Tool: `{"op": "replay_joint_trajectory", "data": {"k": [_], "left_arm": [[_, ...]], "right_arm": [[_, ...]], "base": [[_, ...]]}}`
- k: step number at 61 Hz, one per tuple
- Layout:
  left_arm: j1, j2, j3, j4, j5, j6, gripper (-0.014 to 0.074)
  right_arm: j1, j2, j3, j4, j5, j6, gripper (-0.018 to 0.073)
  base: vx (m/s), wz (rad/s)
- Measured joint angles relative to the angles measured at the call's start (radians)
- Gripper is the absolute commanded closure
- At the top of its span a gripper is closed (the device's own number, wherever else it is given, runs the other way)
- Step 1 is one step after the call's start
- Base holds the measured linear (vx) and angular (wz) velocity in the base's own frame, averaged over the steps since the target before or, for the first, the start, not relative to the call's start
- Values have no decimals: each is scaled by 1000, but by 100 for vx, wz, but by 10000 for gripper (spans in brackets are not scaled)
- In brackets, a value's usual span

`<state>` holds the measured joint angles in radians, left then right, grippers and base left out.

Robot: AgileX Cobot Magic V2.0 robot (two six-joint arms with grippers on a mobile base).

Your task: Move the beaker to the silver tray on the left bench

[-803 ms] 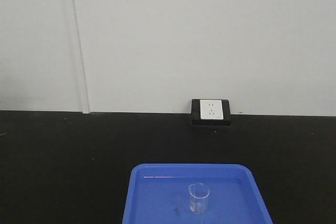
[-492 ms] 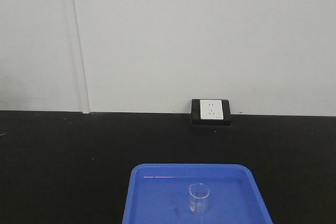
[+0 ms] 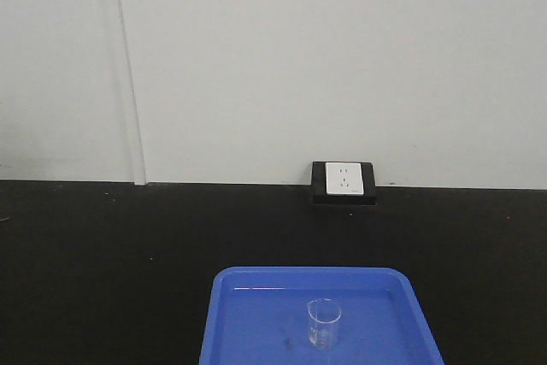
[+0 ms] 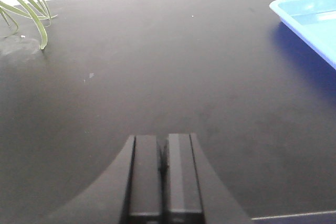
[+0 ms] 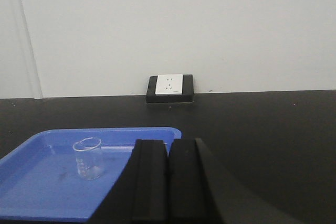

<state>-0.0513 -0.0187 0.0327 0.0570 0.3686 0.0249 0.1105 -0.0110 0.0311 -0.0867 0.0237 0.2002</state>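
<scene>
No change since earlier: beaker [image 5: 88,158] left of right end effector [image 5: 169,144]

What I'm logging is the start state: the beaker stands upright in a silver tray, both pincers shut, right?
No: the front view shows a blue tray. The beaker stands upright in it; left pincer and right pincer are shut.

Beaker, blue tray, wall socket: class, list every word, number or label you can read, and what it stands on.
On the beaker: faint white markings, too small to read.
On the wall socket: plug holes only, nothing legible.
On the blue tray: no text.
</scene>
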Motion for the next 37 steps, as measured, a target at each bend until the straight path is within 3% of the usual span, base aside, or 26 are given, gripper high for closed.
{"op": "replay_joint_trajectory", "data": {"k": [23, 37], "left_arm": [[0, 0, 0, 0, 0, 0, 595], [0, 0, 0, 0, 0, 0, 595]], "right_arm": [[0, 0, 0, 0, -156, -3, 571], [0, 0, 0, 0, -103, -3, 571]], "base": [[0, 0], [0, 0]]}}
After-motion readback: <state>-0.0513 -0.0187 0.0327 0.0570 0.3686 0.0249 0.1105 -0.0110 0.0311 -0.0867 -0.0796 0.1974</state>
